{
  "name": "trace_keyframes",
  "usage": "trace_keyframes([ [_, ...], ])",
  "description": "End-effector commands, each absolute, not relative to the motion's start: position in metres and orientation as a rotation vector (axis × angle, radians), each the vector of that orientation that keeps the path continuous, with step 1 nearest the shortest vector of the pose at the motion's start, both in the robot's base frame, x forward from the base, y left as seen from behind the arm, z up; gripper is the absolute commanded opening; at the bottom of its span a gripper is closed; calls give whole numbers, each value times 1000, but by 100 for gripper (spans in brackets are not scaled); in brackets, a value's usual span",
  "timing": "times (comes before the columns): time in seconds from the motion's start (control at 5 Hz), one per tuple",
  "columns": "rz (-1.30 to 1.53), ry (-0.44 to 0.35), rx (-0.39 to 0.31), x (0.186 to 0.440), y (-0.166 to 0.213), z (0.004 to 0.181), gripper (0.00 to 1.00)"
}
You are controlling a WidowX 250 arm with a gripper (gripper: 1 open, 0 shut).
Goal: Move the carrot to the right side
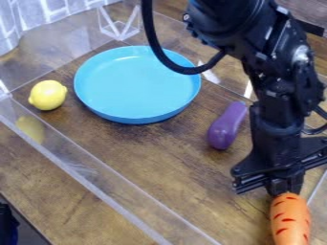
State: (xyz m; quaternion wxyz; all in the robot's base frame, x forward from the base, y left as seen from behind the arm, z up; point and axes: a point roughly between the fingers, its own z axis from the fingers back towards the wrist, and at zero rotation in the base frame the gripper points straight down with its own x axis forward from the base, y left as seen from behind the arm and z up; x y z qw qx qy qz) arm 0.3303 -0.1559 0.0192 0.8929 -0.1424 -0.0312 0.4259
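Observation:
The orange carrot (289, 220) with dark groove marks lies at the bottom right of the wooden table, its green top hidden under the gripper. My gripper (282, 189) points steeply down right above the carrot's upper end and is shut on it. The black arm (262, 67) rises from there to the top of the view.
A purple toy eggplant (228, 125) lies just left of the arm. A round blue plate (137, 84) sits at centre left, with a yellow lemon-like toy (48, 95) beside it. A clear plastic wall (76, 172) borders the table's near-left side.

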Motion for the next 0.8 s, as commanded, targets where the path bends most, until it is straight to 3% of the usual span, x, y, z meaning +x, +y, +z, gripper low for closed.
trace_keyframes([
  [0.0,880,-56,-281,321,-166,15,0],
  [0.6,917,-57,-267,315,-171,15,0],
])
